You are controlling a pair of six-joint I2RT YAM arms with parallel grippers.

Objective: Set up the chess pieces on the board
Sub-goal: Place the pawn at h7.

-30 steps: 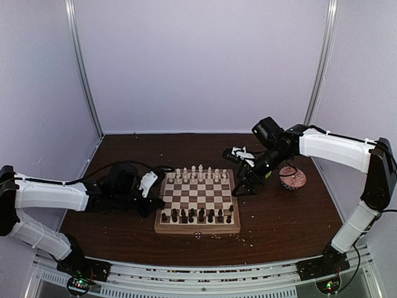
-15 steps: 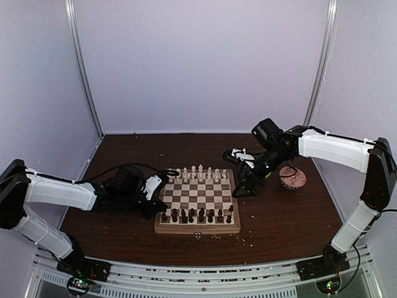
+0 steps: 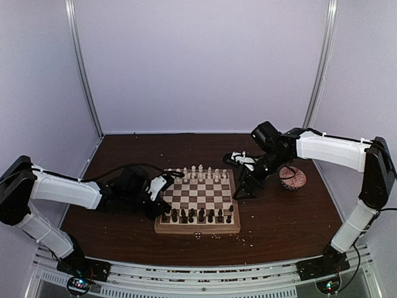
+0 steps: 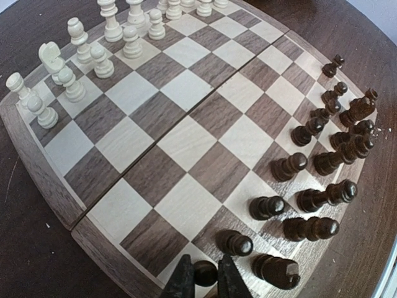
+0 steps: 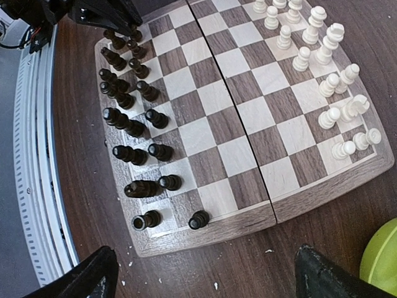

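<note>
The chessboard [image 3: 197,229] is sitting on the counter [image 3: 124,149], cream pieces [image 4: 53,62] lining its far edge and dark brown pieces [image 4: 319,200] crowding the near one. A dark pawn [image 4: 205,274] by the near-left corner is standing between the fingers of the left claw [image 4: 204,262]; whether they are pinching it I cannot tell. The right claw [image 5: 205,261] is hovering wide apart beside the right edge, near a red patterned bowl [image 3: 292,178].

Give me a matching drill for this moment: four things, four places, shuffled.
1 cream-white pieces
2 dark brown pieces
3 red patterned bowl
4 left gripper

A flanking a dark pawn, board's near left corner
B on the table, right of the board
C board's far rows
D board's near rows

Pairs: 1-C, 2-D, 3-B, 4-A
</note>
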